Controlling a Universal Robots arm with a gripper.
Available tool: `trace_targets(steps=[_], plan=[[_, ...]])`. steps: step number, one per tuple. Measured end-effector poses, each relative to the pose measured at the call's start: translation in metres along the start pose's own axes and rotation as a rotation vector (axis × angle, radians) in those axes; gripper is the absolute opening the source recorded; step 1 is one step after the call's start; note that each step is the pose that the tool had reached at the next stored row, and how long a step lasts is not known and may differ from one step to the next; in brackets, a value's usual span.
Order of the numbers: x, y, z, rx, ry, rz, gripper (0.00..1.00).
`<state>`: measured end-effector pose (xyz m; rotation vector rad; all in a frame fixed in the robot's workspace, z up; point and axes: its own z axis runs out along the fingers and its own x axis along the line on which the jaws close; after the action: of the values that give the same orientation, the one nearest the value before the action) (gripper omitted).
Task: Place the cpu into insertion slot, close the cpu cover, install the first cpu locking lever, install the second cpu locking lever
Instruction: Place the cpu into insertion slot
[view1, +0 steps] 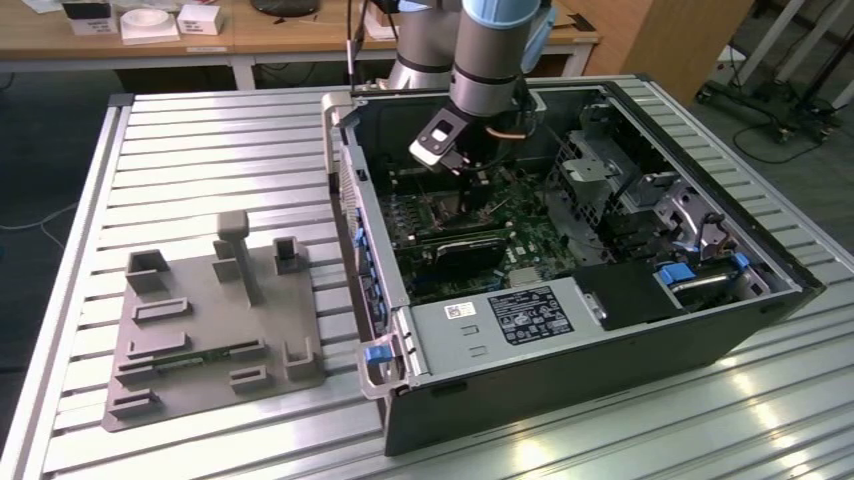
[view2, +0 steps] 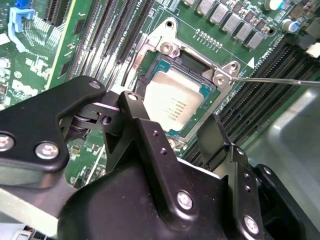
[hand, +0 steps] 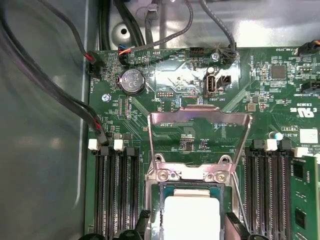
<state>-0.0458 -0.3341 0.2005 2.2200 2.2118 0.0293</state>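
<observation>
End effector (view2: 171, 110), fingers (view2: 145, 131) spread, above cpu (view2: 174, 99).

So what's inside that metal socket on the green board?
The cpu lies in the socket, silvery top showing, with the cpu cover swung open. Whatever is under the chip is hidden, and the open pincer covers part of its edge.

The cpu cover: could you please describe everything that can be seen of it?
The cpu cover is a thin, silvery metal frame with an open centre, through which the green motherboard shows. In the first wrist view it stands tilted up, open, hinged on a screwed bracket next to the cpu, which lies uncovered.
</observation>
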Motion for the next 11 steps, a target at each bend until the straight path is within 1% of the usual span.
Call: trace_targets(steps=[5,7,9,10,11], plan=[[0.0001,0.0002,-0.0107,0.0007,-0.0008,0.0,0.67],[0.0001,0.0003,-0.015,0.0011,-0.0017,0.0,0.66],[0.0002,0.0004,-0.0187,0.0013,-0.0024,0.0,0.53],[0.0002,0.0004,-0.0199,0.0014,-0.0029,0.0,0.53],[0.0002,0.0004,-0.0209,0.0015,-0.0032,0.0,0.47]])
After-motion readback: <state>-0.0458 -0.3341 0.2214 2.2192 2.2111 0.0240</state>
